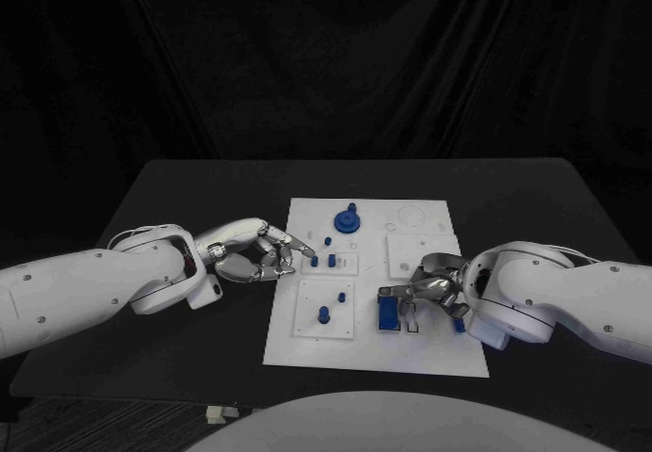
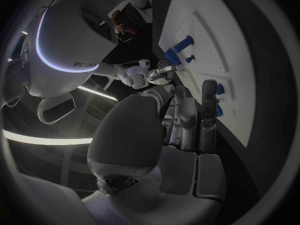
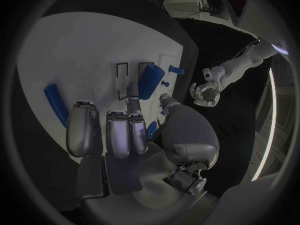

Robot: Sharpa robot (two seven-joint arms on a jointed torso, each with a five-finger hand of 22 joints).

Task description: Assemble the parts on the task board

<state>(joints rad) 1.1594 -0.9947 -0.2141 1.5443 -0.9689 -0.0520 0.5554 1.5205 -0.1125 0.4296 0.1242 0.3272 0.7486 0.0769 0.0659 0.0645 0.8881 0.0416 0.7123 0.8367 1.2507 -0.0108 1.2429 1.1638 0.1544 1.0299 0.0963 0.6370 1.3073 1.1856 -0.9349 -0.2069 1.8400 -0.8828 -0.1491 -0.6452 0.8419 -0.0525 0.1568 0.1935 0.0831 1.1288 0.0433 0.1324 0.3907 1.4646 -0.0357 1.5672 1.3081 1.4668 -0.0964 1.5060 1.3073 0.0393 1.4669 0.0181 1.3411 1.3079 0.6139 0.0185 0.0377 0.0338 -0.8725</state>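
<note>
The white task board lies mid-table. A round blue part with a peg stands at its far end, small blue pegs stand near its left edge, and two more pegs are closer to me. My left hand hovers at the board's left edge, fingers curled in with nothing in them, fingertips beside the small pegs. My right hand is bent over the board's right side, just behind a blue block. A blue sliver shows by its thumb; whether it is held is unclear.
A blue bar lies on the board beside my right hand. Another blue piece shows at the board's right edge under my right wrist. Black table surrounds the board, with a dark curtain behind.
</note>
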